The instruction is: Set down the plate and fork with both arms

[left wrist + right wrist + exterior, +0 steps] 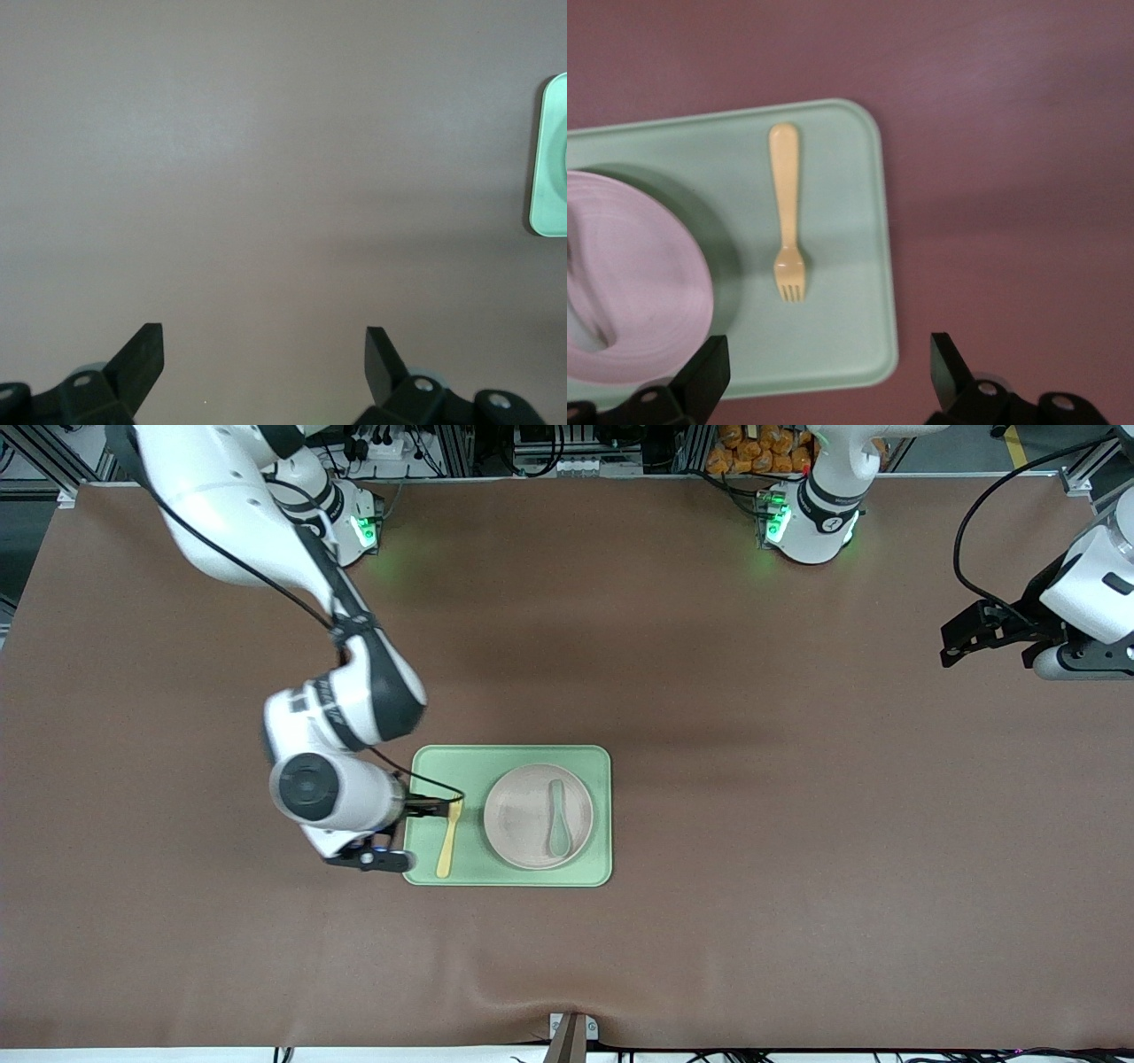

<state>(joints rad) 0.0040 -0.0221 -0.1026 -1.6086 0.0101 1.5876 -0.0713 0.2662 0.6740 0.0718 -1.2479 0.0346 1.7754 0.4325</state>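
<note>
**Fork and plate both on the tray; right arm at the fork end**

You have the plate (538, 815) sitting on the green tray (508, 759), toward the left arm's end of it, with a grey-green spoon (558, 830) lying in the plate. The fork (449, 834) lies flat on the tray beside the plate, toward the right arm's end, apart from the plate. Your right gripper (828, 367) hangs over that edge of the tray with its fingers spread wide and nothing between them; in the right wrist view the fork lies free on the tray, clear of both fingertips. Judging by this, the placing looks done, and the step in hand is the right arm's withdrawal from the released fork. Keep lifting the right arm straight up and away, so the fingers do not catch the fork or nudge the tray.

Your left gripper (264, 359) waits over bare table at the left arm's end, well apart from the tray, fingers wide and empty.

The table (797, 850) is covered in a plain brown sheet. Along the top of the front view stand metal frames and cables by the arm bases.
</note>
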